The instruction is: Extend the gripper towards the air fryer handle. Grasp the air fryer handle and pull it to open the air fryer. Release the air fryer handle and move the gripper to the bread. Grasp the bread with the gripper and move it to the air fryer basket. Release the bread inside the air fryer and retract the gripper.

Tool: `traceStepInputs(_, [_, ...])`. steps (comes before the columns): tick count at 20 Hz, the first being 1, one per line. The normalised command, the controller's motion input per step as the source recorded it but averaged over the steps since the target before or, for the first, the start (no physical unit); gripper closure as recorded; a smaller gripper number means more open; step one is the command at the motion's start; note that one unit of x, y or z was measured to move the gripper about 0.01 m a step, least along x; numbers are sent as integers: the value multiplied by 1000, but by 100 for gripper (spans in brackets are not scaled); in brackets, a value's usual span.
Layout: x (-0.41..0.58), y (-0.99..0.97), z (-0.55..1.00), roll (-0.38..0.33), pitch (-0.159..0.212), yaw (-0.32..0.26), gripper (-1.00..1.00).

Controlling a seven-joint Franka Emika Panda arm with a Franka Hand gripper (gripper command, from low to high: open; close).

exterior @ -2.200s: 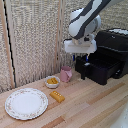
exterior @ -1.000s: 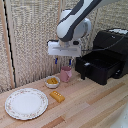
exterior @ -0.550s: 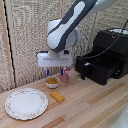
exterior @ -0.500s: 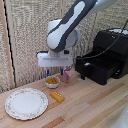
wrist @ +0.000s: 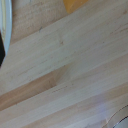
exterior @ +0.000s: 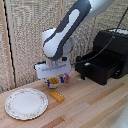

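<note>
My gripper (exterior: 56,80) hangs some way above the table, near the bread (exterior: 57,96). Its two dark-blue fingers stand apart with nothing between them, so it is open. The bread is a small golden-yellow block lying flat on the wood; in the wrist view only a corner of the bread (wrist: 75,4) shows. At the exterior view's right stands the black air fryer (exterior: 114,42) with its basket (exterior: 102,67) pulled out. The air fryer handle (exterior: 80,71) juts from the drawer front, well apart from the gripper.
A patterned white plate (exterior: 26,103) lies at the exterior view's left, near the wicker screen; the plate's rim (wrist: 4,30) also shows in the wrist view. A small white bowl (exterior: 52,83) with orange bits sits behind the gripper. A wicker screen backs the table.
The arm has swung away from the open air fryer toward the exterior view's left and come down, so the gripper now hovers near the bread.
</note>
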Motion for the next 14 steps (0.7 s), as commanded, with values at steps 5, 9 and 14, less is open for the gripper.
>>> traceStepInputs(5, [0,-309,-199,-3,47,328,-100])
traceStepInputs(9, [3,-328,-241,-32,39,319,-100])
traceStepInputs(14, [225,-67,-453,-42,-2,290,-100])
